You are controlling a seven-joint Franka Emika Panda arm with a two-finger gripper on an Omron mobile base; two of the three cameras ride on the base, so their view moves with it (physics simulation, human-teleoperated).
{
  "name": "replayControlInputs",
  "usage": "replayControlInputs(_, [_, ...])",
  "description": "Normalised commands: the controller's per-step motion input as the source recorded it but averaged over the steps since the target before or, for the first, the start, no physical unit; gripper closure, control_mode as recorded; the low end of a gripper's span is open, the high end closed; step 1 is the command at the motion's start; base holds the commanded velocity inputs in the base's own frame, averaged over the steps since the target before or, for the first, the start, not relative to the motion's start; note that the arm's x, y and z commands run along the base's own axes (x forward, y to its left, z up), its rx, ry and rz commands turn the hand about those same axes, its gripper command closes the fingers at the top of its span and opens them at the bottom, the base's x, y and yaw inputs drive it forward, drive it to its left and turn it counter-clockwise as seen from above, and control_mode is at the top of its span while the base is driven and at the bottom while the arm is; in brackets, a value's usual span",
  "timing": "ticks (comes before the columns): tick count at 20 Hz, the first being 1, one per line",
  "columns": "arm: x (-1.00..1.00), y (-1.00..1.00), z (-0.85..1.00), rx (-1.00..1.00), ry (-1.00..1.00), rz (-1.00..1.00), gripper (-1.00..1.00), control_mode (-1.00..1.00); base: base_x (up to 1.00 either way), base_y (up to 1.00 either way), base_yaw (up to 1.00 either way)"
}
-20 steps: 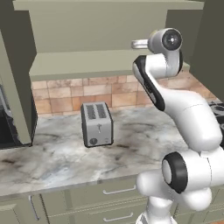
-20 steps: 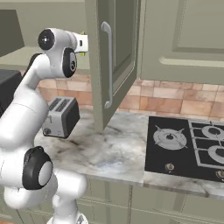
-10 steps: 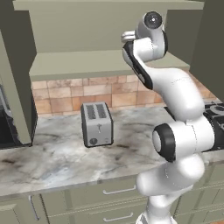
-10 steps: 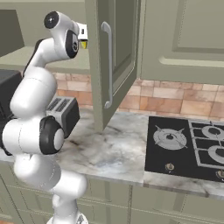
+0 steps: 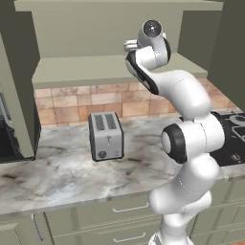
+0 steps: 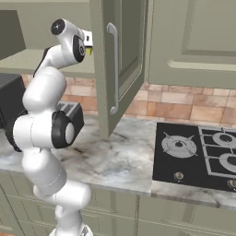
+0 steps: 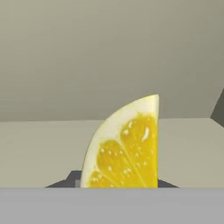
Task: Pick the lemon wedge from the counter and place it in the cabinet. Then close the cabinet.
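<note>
The lemon wedge [image 7: 127, 148] is a bright-yellow slice standing upright between my gripper's [image 7: 119, 181] two dark fingertips [image 7: 73, 179], which are shut on it. A speck of the lemon wedge [image 6: 89, 51] shows at the tip of the gripper [image 6: 87, 45]. The arm is raised high and my gripper [image 5: 128, 46] reaches leftward over the shelf [image 5: 95, 71] of the open olive-green cabinet [image 5: 105, 28]. The hand view looks at the cabinet's back wall and shelf floor. The marbled counter [image 5: 62, 167] lies far below.
A silver toaster [image 5: 106, 136] stands on the counter under the cabinet. The cabinet's right door [image 6: 120, 64] hangs open with its bar handle [image 6: 113, 69]; the left door [image 5: 16, 95] is open too. A black stovetop [image 6: 198, 152] lies right, a black appliance [image 5: 9, 139] left.
The arm has straightened upward and the hand has swung left, carrying the lemon wedge from in front of the cabinet to over its shelf.
</note>
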Motion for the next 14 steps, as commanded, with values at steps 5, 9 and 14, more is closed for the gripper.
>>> replayControlInputs(5, [0.46,0.00,-0.16,0.00,0.04,-0.01,1.00,-1.00,0.00,0.00,0.00])
replayControlInputs(9, [0.47,0.00,-0.27,0.00,0.11,0.00,-1.00,-1.00,0.00,0.00,0.00])
replayControlInputs(14, [0.24,0.00,-0.15,0.00,0.08,-0.02,-1.00,-1.00,0.00,0.00,0.00])
